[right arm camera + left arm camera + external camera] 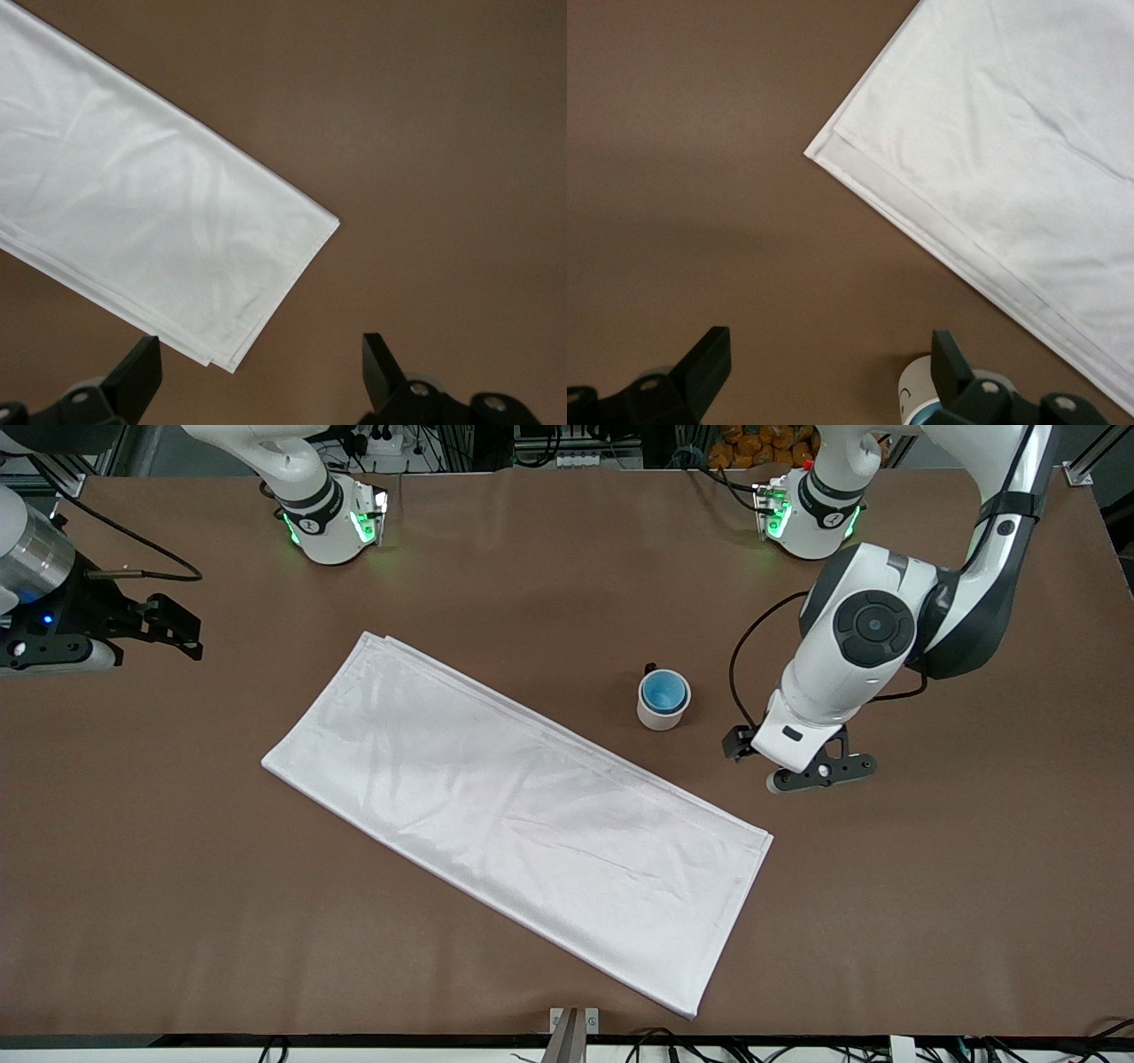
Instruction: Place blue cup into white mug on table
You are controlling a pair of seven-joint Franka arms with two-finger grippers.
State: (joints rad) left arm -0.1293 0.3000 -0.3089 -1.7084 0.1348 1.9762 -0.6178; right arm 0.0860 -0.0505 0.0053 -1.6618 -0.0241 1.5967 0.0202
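Cloth (518, 815) nearest camera, flat on table (930, 921), lying diagonally. Left gripper (802, 766) fingers (709, 359) spread wide, holding nothing, over bare table just beside mug (663, 707), toward left arm's end. Cup (664, 689) sits inside mug, upright. Right gripper (177, 633) fingers (142, 367) wide apart, empty, waiting over table at right arm's end, clear of cloth corner.

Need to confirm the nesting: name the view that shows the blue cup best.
Front view: the blue cup sits inside the white mug, its whole rim visible. The left wrist view shows only a blue sliver at the picture's edge; the right wrist view shows none.
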